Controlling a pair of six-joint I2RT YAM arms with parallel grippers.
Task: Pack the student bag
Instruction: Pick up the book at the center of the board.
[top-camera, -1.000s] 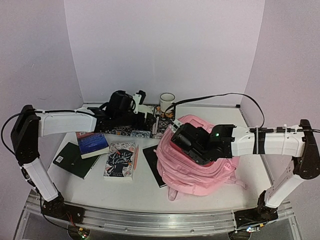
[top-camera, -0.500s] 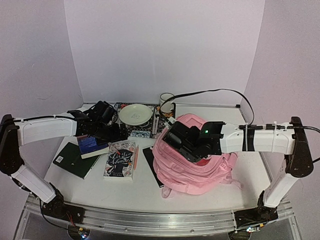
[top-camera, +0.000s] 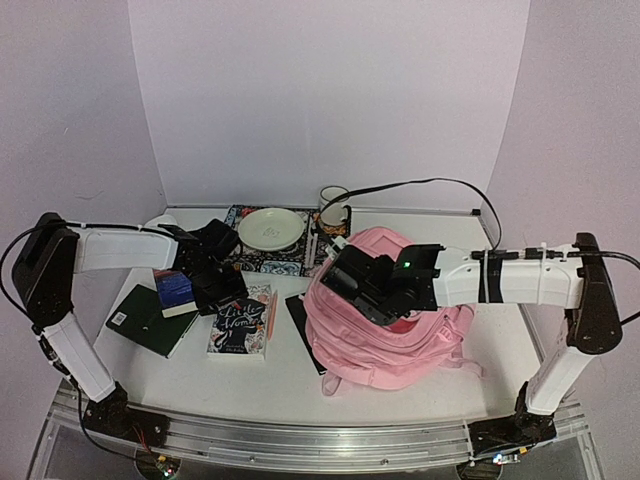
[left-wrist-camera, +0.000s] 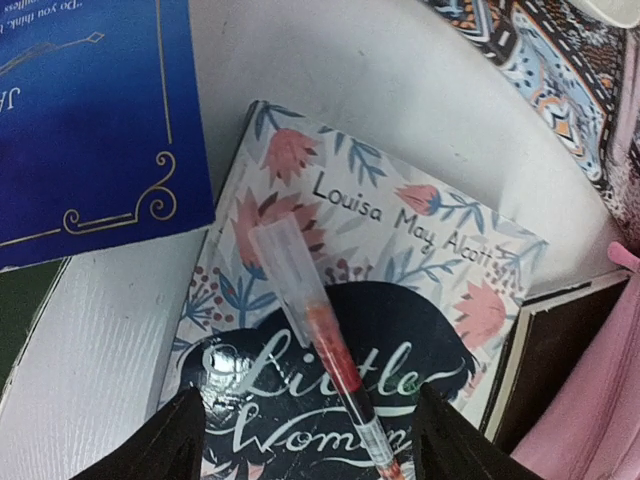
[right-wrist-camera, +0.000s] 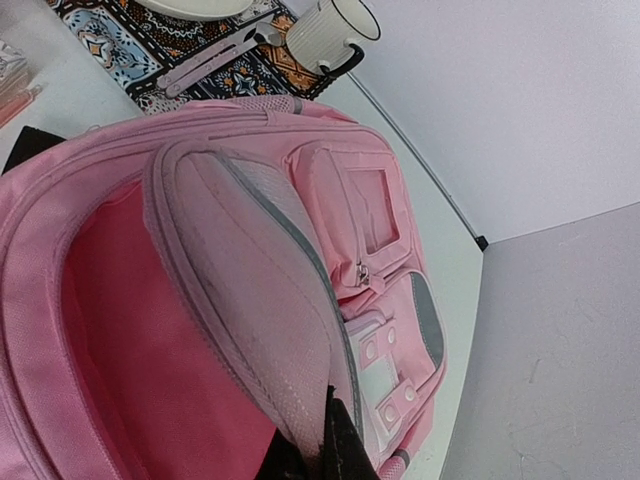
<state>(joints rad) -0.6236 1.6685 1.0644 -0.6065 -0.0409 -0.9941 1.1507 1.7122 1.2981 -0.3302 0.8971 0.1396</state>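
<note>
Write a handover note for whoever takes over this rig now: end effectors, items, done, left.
Left end effector: open, straddling the pen on the Little Women book, not gripping.
Right end effector: shut on the student bag's front panel, holding its main compartment open.
Done: bag opened; nothing seen inside.
Left: pen, that book, blue book and green notebook are all outside the bag.

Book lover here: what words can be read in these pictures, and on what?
"Louisa May Alcott": on the floral book, top of cover.
"Little Women": same cover, white script.
Unreadable: blue book, upside-down gold lettering, cut off.
Unreadable: dark green book, white label too small.
student bag: no words visible.
</note>
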